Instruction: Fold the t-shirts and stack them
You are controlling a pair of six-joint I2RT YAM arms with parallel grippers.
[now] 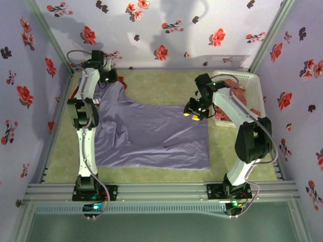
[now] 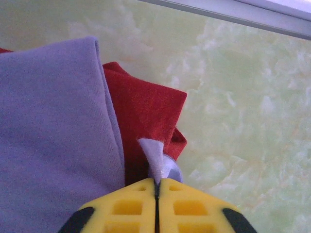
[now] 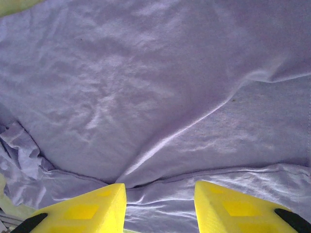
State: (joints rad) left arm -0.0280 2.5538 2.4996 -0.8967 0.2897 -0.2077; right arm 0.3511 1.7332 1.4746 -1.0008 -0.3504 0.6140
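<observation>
Left hand [image 2: 156,187] pinches shut on a corner of the lavender t-shirt [image 1: 151,136] spread across the table [image 1: 166,83], beside a red t-shirt [image 2: 146,111]; right hand [image 3: 159,188] sits part-open over its right edge.

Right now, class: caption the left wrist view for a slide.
Left gripper shut on a pinch of lavender t-shirt, red t-shirt beneath, green table beyond.
</observation>
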